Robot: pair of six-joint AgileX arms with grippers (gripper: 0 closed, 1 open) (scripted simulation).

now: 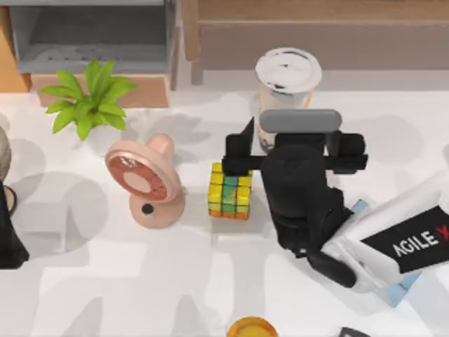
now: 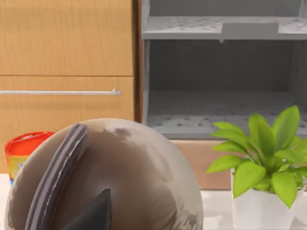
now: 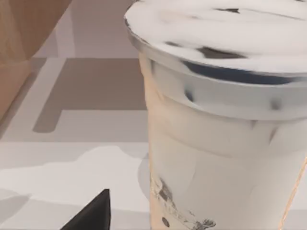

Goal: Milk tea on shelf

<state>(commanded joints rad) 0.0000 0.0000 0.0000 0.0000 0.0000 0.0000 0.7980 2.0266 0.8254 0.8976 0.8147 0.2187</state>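
The milk tea [image 1: 287, 76], a tall clear cup with a white lid and a beige drink, stands upright on the table just in front of the shelf [image 1: 316, 31], the long brown wooden unit along the back right. My right gripper [image 1: 293, 146] is just in front of the cup's lower part, open, with its black fingers [image 1: 238, 149] spread wider than the cup. Seen from the right wrist, the milk tea [image 3: 220, 134] looms very close, with one dark fingertip [image 3: 93, 214] beside it and apart from it. My left arm [image 1: 8, 232] is parked at the table's left edge.
A colourful puzzle cube [image 1: 230, 191] sits just left of the right gripper, and a pink fan [image 1: 144, 179] further left. A potted plant [image 1: 91, 98] and a grey cubby [image 1: 91, 35] are at the back left. An orange item [image 1: 252, 328] lies at the front edge.
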